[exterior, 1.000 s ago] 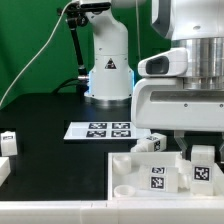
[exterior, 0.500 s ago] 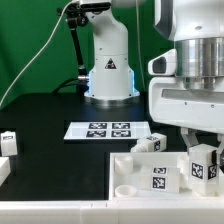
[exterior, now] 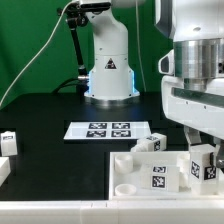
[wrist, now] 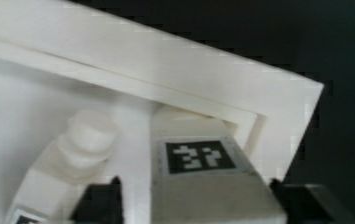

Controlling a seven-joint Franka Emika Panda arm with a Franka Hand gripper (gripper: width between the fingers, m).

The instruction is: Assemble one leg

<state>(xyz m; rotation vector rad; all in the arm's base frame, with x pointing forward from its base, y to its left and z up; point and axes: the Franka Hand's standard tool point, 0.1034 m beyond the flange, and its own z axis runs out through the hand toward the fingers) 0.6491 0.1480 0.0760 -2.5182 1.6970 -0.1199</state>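
Observation:
My gripper is shut on the leg, a small white post with a black-and-white tag. It holds the leg upright over the right part of the large white rimmed panel. In the wrist view the leg sits between my two black fingers, tag face up, and my gripper is close above the panel's corner rim. A raised white boss on the panel lies beside the leg. Whether the leg touches the panel is hidden.
Another tagged leg lies at the panel's far edge. Two more white posts stand at the exterior view's left. The marker board lies before the robot base. A green backdrop stands behind.
My gripper has moved toward the exterior view's right with the leg in it, and the leg sits at about the same height over the panel.

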